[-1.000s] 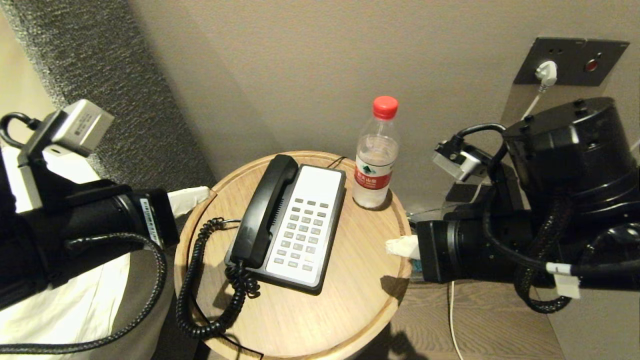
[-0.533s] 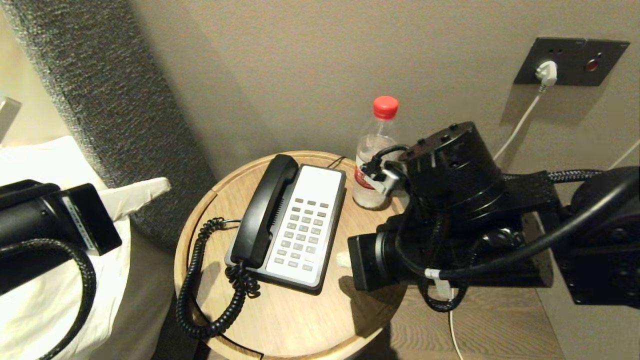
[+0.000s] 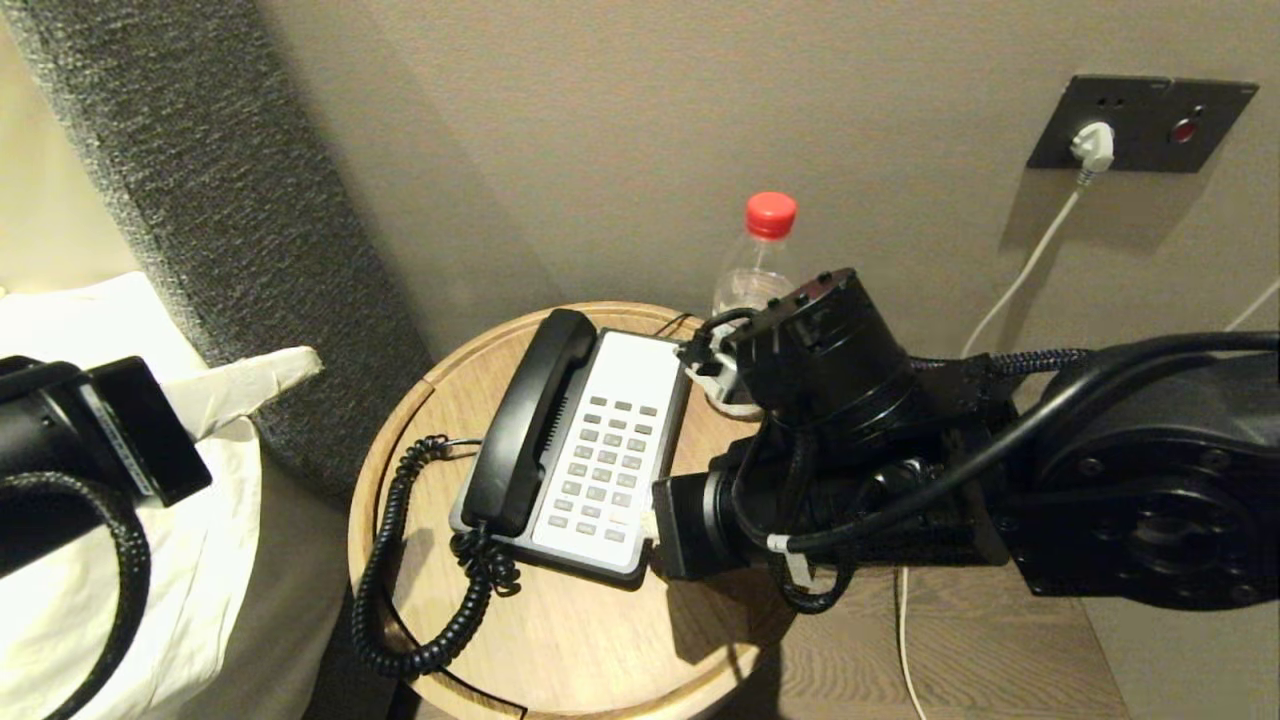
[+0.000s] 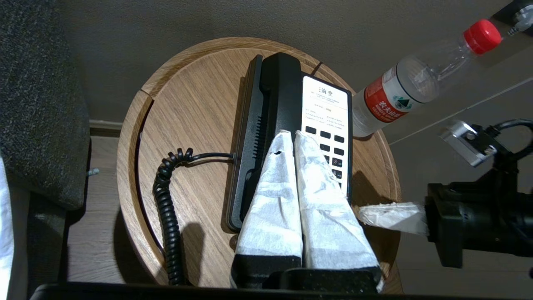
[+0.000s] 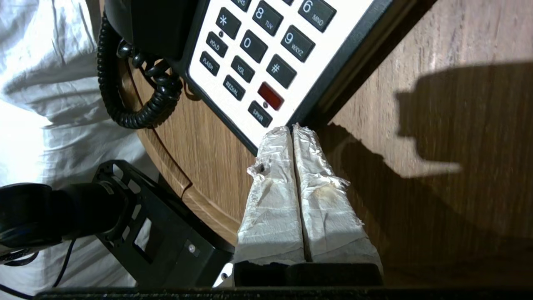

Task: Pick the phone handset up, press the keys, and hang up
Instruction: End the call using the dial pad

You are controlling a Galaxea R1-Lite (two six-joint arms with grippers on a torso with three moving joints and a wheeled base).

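Phone handset (image 3: 525, 425) lies cradled on the phone base (image 3: 600, 450); judged rigid, light, smooth plastic, best gripped mid-shaft. Coiled cord (image 3: 395, 560) may drag. Left gripper (image 4: 290, 137) and right gripper (image 5: 291, 129) both pressed shut, nothing held.

My right arm's black housing covers part of the water bottle (image 3: 768, 232) and the tips of my right gripper (image 3: 650, 522) in the head view, my wrapped left fingers (image 4: 287, 196) hide the phone's lower keys (image 4: 333, 150), and the handset (image 5: 145, 25) is cut off by the right wrist picture's edge.
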